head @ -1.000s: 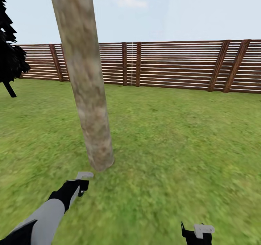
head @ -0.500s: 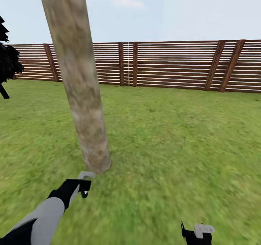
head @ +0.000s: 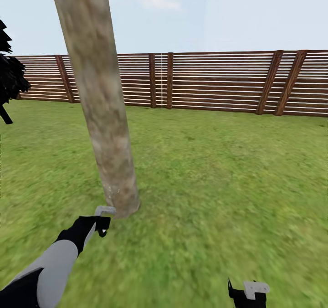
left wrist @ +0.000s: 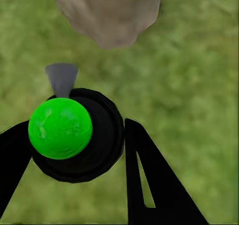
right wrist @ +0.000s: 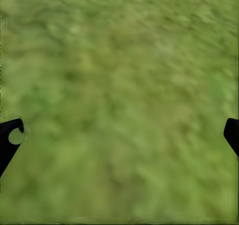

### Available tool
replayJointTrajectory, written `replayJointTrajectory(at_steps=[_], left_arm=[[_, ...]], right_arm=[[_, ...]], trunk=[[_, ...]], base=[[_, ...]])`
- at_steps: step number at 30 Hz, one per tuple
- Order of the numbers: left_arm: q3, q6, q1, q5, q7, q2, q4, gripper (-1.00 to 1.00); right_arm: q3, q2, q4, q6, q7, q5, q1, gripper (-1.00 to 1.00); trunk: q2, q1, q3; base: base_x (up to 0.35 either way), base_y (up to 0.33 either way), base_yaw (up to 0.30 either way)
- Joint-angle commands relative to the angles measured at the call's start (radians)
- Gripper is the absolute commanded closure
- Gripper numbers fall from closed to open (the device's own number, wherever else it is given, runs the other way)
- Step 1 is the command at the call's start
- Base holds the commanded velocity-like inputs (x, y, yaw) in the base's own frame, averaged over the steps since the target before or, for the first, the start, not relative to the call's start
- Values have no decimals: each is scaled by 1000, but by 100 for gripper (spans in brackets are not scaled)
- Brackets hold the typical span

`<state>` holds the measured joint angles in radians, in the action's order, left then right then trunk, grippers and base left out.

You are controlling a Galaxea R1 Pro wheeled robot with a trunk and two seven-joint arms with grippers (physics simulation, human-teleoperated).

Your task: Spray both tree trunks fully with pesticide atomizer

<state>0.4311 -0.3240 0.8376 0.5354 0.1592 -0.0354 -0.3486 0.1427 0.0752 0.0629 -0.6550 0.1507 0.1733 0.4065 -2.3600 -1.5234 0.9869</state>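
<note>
A thick grey-brown tree trunk (head: 105,116) rises from the lawn, leaning slightly, just left of centre in the head view. My left gripper (head: 101,223) hangs low by its base. In the left wrist view, the left gripper (left wrist: 74,160) is shut on the pesticide atomizer (left wrist: 79,145), a round black body with a bright green ball on top. Its grey nozzle (left wrist: 61,79) points toward the foot of the trunk (left wrist: 107,13), a short gap away. My right gripper (head: 246,294) sits at the lower right over grass, open and empty (right wrist: 122,135).
Green grass (head: 218,176) spreads all around the trunk. A brown slat fence (head: 218,82) closes the far side. A near-black narrow tree (head: 9,78) stands at the far left edge.
The view swung slightly right a second ago, then held. My left gripper with the atomizer has lifted a little and moved closer to the trunk's base. The right gripper has stayed put.
</note>
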Motion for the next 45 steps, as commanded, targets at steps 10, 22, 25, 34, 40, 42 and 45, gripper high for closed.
replayJointTrajectory(at_steps=[10,22,25,34,40,42,45], left_arm=[[0,-56,55,-3,21,12,-103,100],[0,-73,102,-3,83,18,-143,100],[0,-76,120,-3,143,-6,-188,100],[-2,-164,141,4,163,-25,-231,100],[-31,-177,134,6,155,-15,-264,100],[-53,-178,134,7,154,-16,-265,100],[-56,-176,133,7,153,-21,-265,100]], right_arm=[[0,0,0,0,0,0,0,-100],[0,0,0,0,0,0,0,-100],[0,0,0,0,0,0,0,-100],[0,0,0,0,0,0,0,-100],[0,0,0,0,0,0,0,-100],[0,0,0,0,0,0,0,-100],[0,0,0,0,0,1,0,-100]], trunk=[[0,0,0],[0,0,0],[0,0,0],[0,0,0],[0,0,0],[0,0,0],[0,0,0]], base=[[-64,0,0],[-69,0,0],[0,0,0],[0,0,49],[-19,-13,159],[-155,-162,9],[-91,-254,1]])
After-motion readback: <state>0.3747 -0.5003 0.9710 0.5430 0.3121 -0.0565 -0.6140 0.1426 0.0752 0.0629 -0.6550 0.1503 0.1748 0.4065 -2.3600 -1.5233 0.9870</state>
